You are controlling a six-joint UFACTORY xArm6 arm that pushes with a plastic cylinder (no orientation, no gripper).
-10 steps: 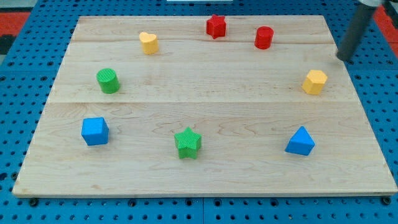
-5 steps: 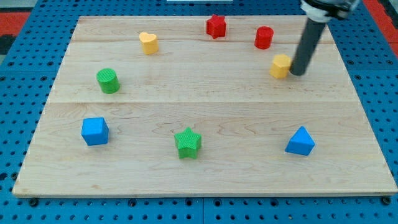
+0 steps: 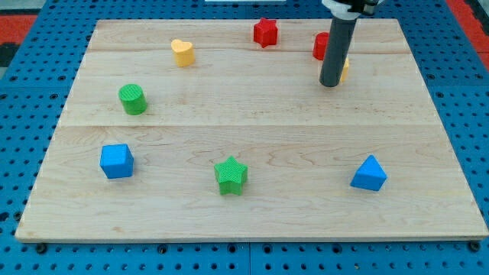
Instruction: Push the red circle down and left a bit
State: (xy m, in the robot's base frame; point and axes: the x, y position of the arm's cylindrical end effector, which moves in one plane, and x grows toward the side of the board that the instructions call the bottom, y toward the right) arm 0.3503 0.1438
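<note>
The red circle point(image 3: 320, 45) stands near the board's top right, partly hidden behind my rod. My tip point(image 3: 330, 83) rests on the board just below it, a little to its right. A yellow hexagon block point(image 3: 344, 69) shows only as a sliver at the rod's right side, between the tip and the red circle. The red star point(image 3: 265, 32) stands to the left of the red circle.
A yellow heart block point(image 3: 182, 52) is at the top left, a green cylinder point(image 3: 133, 99) at the left, a blue cube point(image 3: 116, 161) at the lower left, a green star point(image 3: 231, 175) at the bottom middle, a blue triangular block point(image 3: 369, 173) at the lower right.
My tip swept left from the board's right edge, pushing the yellow hexagon left and up until it sits beside the red circle. The rod now covers part of both.
</note>
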